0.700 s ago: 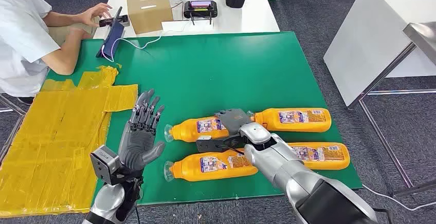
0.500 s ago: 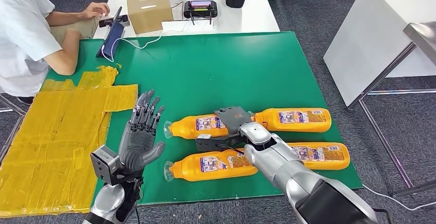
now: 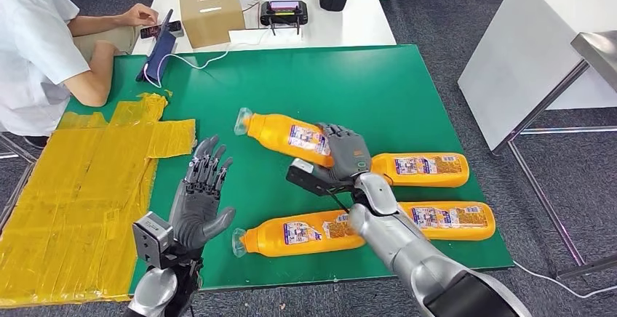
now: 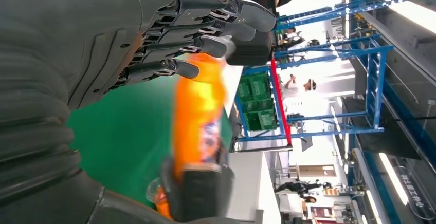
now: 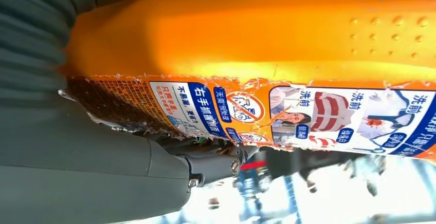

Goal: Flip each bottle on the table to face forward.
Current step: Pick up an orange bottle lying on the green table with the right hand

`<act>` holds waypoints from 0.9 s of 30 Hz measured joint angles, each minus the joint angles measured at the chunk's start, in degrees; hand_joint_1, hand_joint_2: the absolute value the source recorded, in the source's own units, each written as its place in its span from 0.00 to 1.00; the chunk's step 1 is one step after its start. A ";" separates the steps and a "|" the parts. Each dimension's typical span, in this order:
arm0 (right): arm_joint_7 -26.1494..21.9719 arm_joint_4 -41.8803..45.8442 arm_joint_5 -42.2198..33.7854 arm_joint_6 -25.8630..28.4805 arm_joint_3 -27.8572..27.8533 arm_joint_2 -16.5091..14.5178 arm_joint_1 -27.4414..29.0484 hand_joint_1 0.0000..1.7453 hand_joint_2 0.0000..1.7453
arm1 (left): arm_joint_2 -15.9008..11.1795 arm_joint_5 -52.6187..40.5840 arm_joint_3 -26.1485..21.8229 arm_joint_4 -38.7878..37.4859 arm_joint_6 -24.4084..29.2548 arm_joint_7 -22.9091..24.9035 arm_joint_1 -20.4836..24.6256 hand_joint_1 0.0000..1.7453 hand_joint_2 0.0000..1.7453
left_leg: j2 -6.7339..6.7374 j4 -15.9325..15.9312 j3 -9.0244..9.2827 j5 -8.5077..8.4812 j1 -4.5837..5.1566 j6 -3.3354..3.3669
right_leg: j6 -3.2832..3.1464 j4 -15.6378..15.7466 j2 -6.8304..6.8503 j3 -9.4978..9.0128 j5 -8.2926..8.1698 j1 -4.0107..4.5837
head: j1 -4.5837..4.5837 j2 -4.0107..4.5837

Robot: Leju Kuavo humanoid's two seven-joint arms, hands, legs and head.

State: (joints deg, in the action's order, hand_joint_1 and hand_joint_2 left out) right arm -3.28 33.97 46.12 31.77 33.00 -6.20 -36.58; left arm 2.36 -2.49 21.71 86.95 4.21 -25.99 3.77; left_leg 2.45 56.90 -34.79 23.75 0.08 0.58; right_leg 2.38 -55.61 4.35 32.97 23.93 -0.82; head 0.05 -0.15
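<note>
Four orange bottles are in play: three lie on the green tabletop (image 3: 305,91), and the right hand (image 3: 348,151) grips the fourth bottle (image 3: 285,133) by its body, lifted clear and tilted, cap end pointing left. The left hand (image 3: 201,199) hovers nearby, spread and holding nothing. This looks like the flip of one bottle mid-carry; next, I judge, it must be turned label-forward and set down clear of the others.

Bottles (image 3: 285,133): orange, with blue-white-red printed labels. Table (image 3: 305,84): green. Tape patch (image 3: 80,186): yellow. Hands (image 3: 200,201): dark grey.
</note>
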 joint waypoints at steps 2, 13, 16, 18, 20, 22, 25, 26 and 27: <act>-0.70 2.06 -1.07 0.17 -3.15 0.21 1.31 1.00 1.00 | 0.01 -0.21 -0.03 0.00 0.22 -0.01 -0.24 0.00 1.00 | 0.00 0.00 -0.01 0.00 0.00 0.00 | 0.00 0.00 0.00 0.00 0.00 0.00 | 0.00 0.00; -13.93 16.46 -27.58 -24.41 -13.72 -0.03 10.82 1.00 1.00 | -0.01 -0.44 -0.75 0.00 0.46 -0.06 -0.62 0.00 1.00 | 0.01 0.00 -0.03 0.01 -0.01 -0.01 | 0.00 0.00 0.00 0.03 0.00 0.02 | 0.01 0.00; -16.42 22.89 -32.74 -31.59 -12.09 -0.30 14.78 1.00 1.00 | -0.11 -0.40 -0.92 0.00 0.43 -0.08 -0.49 0.00 1.00 | 0.00 -0.01 -0.11 0.01 -0.01 -0.01 | -0.01 0.00 0.01 0.12 0.03 0.02 | 0.01 0.00; -18.25 26.61 -33.94 -34.76 -9.94 -0.20 16.67 1.00 1.00 | -0.20 -0.30 -0.92 -0.03 0.24 -0.03 -0.27 0.00 1.00 | 0.04 -0.02 -0.14 0.01 -0.02 -0.01 | -0.02 0.00 -0.02 0.16 0.04 0.02 | -0.01 0.00; -20.02 29.70 -34.40 -37.36 -7.08 -0.04 17.90 1.00 1.00 | -0.26 -0.08 -0.92 -0.15 -0.12 0.08 0.28 0.00 1.00 | 0.08 -0.02 -0.14 0.01 -0.02 -0.01 | -0.02 0.00 -0.06 0.18 0.03 0.02 | 0.00 0.00; -20.85 32.10 -34.50 -38.60 -4.22 0.03 18.75 1.00 1.00 | -0.26 0.08 -0.92 -0.28 -0.45 0.18 0.92 0.00 1.00 | 0.07 -0.02 -0.13 0.01 -0.01 -0.01 | -0.02 0.00 -0.05 0.18 0.03 0.01 | 0.00 0.00; -21.04 34.33 -34.56 -39.04 -1.59 0.19 19.39 1.00 1.00 | -0.26 0.13 -0.92 -0.56 -0.58 0.22 1.49 0.00 1.00 | 0.05 -0.02 -0.13 0.00 -0.01 0.00 | -0.01 0.00 -0.04 0.16 0.02 0.01 | 0.00 0.00; -21.15 34.80 -34.56 -39.31 -1.00 0.31 19.46 1.00 1.00 | -0.26 0.13 -0.91 -0.67 -0.59 0.22 1.58 0.00 1.00 | 0.06 -0.02 -0.13 0.00 -0.01 0.00 | -0.01 0.00 -0.04 0.16 0.01 0.01 | -0.01 0.00; -21.32 35.16 -34.44 -39.74 -0.40 0.42 19.49 1.00 1.00 | -0.26 0.15 -0.91 -0.75 -0.60 0.22 1.66 0.00 1.00 | 0.06 -0.01 -0.13 0.00 -0.01 0.00 | -0.01 0.00 -0.05 0.15 0.01 0.01 | -0.01 0.00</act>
State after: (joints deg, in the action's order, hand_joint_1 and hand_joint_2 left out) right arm -24.60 69.13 11.69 -7.98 32.59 -5.78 -17.08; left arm 2.10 -2.34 20.80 86.20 3.61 -25.77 5.43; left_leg 2.51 56.89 -34.92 23.75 0.07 0.58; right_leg 2.37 -55.61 4.31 33.12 23.94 -0.82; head 0.05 -0.15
